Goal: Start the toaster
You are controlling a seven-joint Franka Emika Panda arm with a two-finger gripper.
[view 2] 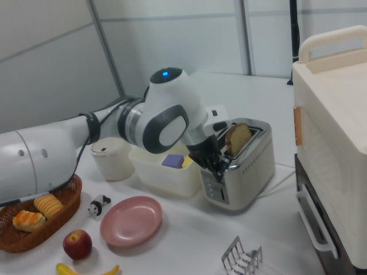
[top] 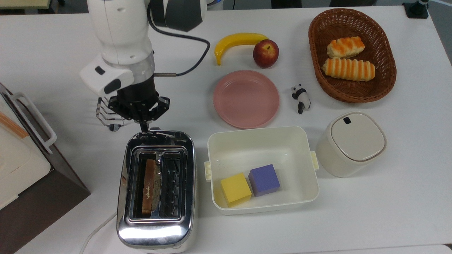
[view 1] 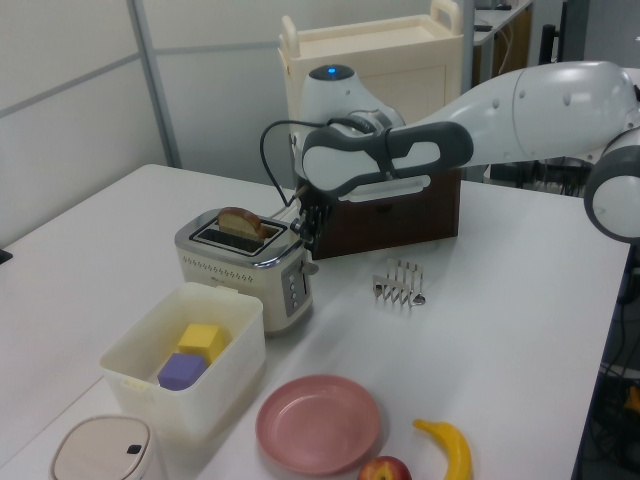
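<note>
The chrome toaster point(top: 155, 227) point(view 1: 235, 268) point(view 2: 252, 166) stands near the table's front edge in the top view, its white cord trailing off at the top view's lower left. A slice of bread point(top: 150, 187) point(view 1: 238, 221) point(view 2: 237, 139) sticks up out of one slot. My gripper point(top: 144, 124) point(view 1: 306, 232) point(view 2: 214, 165) hangs shut just above the toaster's end nearest the arm, holding nothing. The arm's hand hides the lever in the top view.
A wire toast rack point(top: 106, 115) point(view 1: 400, 283) lies beside the arm. A white box point(top: 257, 129) with a yellow and a purple cube sits on the top view's right of the toaster. A pink plate point(top: 246, 98), lidded container point(top: 353, 141) and boxy appliance point(top: 21, 165) stand around.
</note>
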